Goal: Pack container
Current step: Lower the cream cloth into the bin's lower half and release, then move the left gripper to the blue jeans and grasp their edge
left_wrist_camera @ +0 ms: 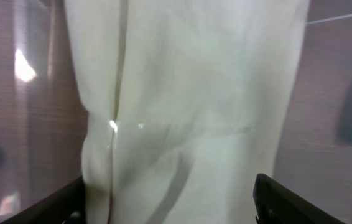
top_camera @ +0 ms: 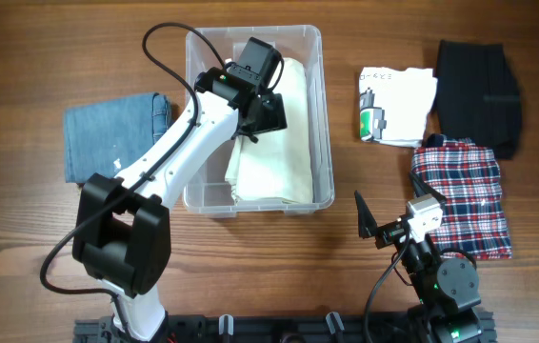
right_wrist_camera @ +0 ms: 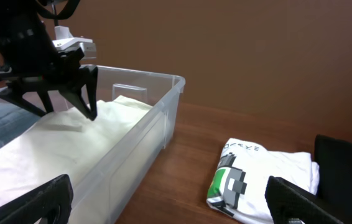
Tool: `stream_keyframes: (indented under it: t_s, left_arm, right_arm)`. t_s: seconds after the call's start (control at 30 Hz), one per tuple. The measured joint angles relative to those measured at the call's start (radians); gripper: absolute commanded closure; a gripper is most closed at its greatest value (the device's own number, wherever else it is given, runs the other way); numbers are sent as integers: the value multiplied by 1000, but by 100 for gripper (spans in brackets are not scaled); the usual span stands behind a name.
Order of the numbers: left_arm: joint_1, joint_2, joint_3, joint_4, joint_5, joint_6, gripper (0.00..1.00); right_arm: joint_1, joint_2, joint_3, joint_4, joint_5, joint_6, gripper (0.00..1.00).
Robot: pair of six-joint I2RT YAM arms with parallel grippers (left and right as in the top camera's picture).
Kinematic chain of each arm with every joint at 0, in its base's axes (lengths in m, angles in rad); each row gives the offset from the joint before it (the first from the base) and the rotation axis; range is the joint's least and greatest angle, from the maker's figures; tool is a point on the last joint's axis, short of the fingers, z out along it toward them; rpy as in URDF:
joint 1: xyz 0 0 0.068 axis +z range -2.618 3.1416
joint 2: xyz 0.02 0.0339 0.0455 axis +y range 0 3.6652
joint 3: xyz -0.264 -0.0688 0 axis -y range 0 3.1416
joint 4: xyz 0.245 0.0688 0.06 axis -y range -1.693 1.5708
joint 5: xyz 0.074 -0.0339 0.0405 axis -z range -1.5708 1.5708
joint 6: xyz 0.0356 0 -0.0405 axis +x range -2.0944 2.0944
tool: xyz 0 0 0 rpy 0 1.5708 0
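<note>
Overhead only, plaid garment (top_camera: 462,198), apart from container (top_camera: 298,29)

Brown wooden table, plain backdrop, soft light.
Table (top_camera: 22,57) spreads out on every side of the left pincer (top_camera: 268,112): dark brown wood, grain running side to side, streaked darker in places, slight sheen. From the right wrist view, a flat matte brown backdrop (right_wrist_camera: 269,50) rises past the table's far edge, behind that pincer; wall or panel, cannot tell which. Light is even, shadows on the wood faint and soft-edged.
</note>
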Motion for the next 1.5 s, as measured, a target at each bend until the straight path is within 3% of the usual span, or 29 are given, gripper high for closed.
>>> stream_keyframes:
  t_s: [0.13, 0.2, 0.77, 0.97, 1.17, 1.5]
  left_arm:
    - [1, 0, 0, -11, -36, 11, 13]
    - [1, 0, 0, -13, -53, 19, 0]
    - [36, -31, 0, 23, -84, 25, 0]
    - [145, -171, 0, 5, -36, 25, 0]
    - [322, -293, 0, -111, -19, 21, 0]
    - [600, -298, 0, -212, -19, -27, 0]
  right_arm:
    - [0, 0, 0, 0, 0, 0, 0]
    - [0, 0, 0, 0, 0, 0, 0]
    - [0, 0, 0, 0, 0, 0, 0]
    - [0, 0, 0, 0, 0, 0, 0]
    - [0, 0, 0, 0, 0, 0, 0]
    - [0, 0, 0, 0, 0, 0, 0]
